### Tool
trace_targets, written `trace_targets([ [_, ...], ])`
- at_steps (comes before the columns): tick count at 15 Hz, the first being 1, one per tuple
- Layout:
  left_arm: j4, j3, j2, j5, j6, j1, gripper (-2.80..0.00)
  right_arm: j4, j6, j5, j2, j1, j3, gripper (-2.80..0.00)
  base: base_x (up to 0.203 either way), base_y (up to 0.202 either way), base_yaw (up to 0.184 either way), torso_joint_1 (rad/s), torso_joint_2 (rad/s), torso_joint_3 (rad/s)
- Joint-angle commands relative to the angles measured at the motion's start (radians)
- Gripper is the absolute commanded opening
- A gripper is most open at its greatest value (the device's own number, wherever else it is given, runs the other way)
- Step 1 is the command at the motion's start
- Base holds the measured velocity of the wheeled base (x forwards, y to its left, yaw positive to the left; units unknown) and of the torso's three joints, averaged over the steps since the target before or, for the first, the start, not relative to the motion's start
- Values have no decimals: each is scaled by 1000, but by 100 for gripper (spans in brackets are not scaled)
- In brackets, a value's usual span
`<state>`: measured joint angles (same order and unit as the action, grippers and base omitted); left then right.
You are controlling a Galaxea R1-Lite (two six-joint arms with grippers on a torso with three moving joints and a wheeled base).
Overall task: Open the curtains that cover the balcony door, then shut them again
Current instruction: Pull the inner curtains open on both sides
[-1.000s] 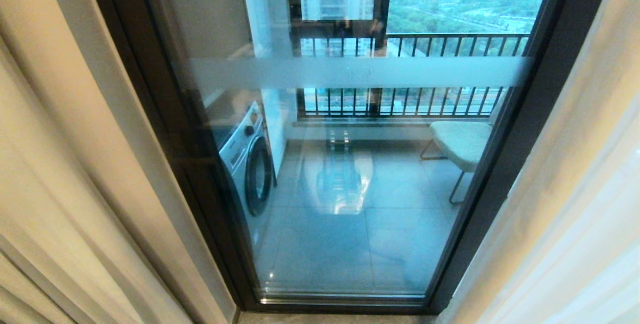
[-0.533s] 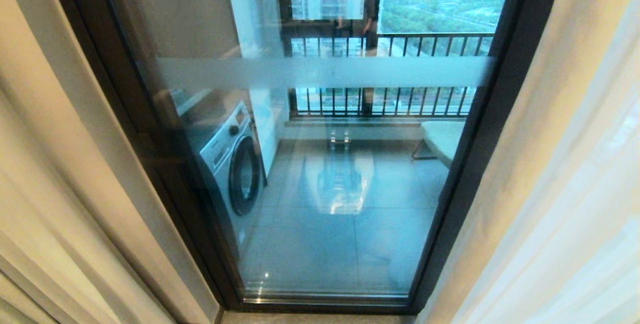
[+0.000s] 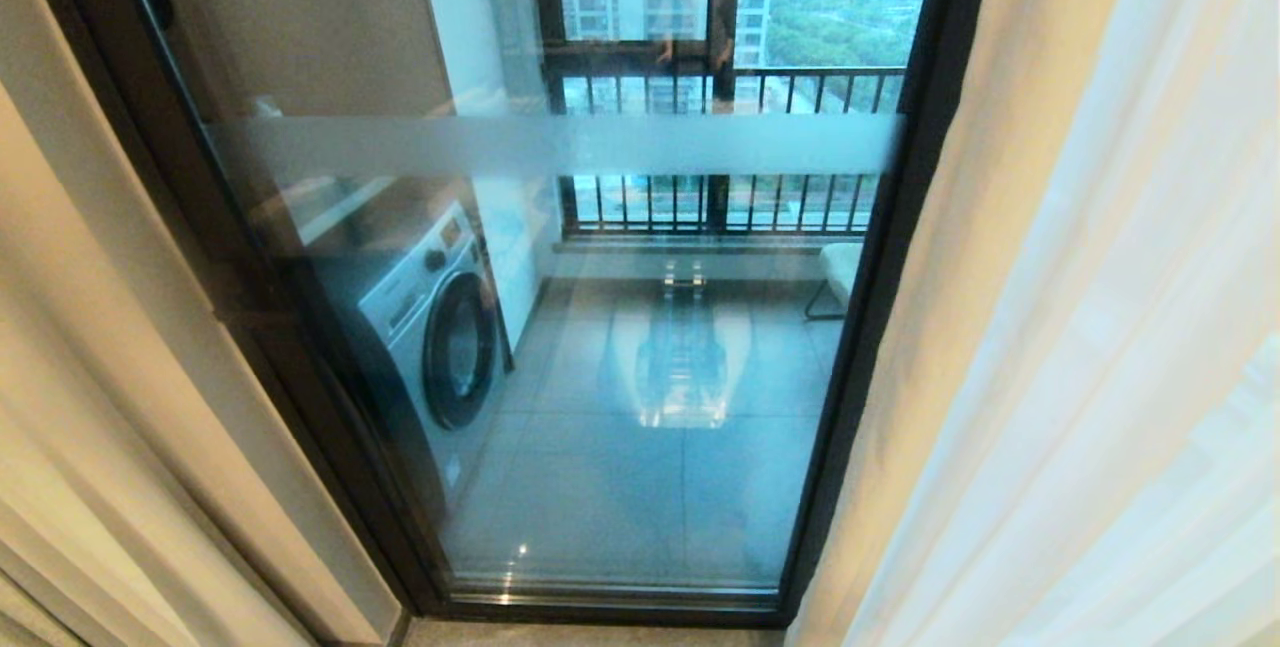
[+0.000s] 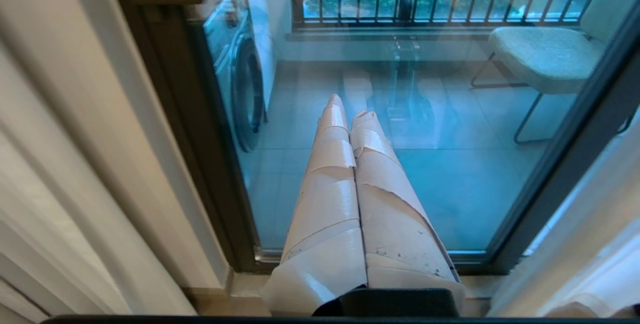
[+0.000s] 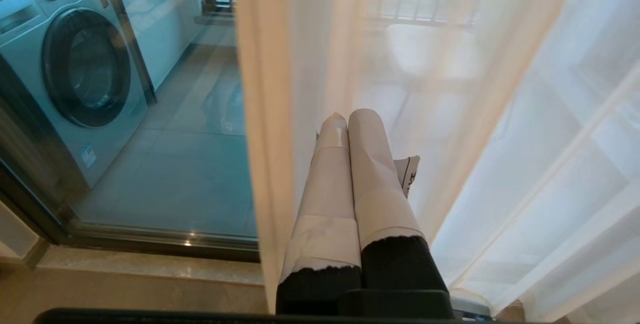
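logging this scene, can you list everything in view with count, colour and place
heavy cream-beige woven drape: one, left of the door
thin see-through white sheer curtain: one, right of the door
glass balcony door in dark metal frame: one, centre, frosted band across it
white front-loading washing machine: one, balcony's left side
pale cushioned chair on thin metal legs: one, balcony's right side
black barred railing: one, far end of the balcony
left gripper: shut, facing the glass
right gripper: shut, at the sheer
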<state>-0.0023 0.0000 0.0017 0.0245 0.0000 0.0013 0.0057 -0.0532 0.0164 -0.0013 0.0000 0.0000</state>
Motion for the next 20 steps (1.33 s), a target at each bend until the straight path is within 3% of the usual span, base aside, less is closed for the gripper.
trace_targets([
  [1,-1,0,-2,0,0,0,-280,0,-1,0,1,0,0,-280,0,-192,1,-1,-1,2],
  [9,-2,0,-2,0,0,0,-280,0,-1,0,1,0,0,-280,0,-176,1,3,4,2],
  [20,-1,0,-2,0,0,0,-280,-1,19,10,1,0,0,-280,0,-5,0,1,1,0],
])
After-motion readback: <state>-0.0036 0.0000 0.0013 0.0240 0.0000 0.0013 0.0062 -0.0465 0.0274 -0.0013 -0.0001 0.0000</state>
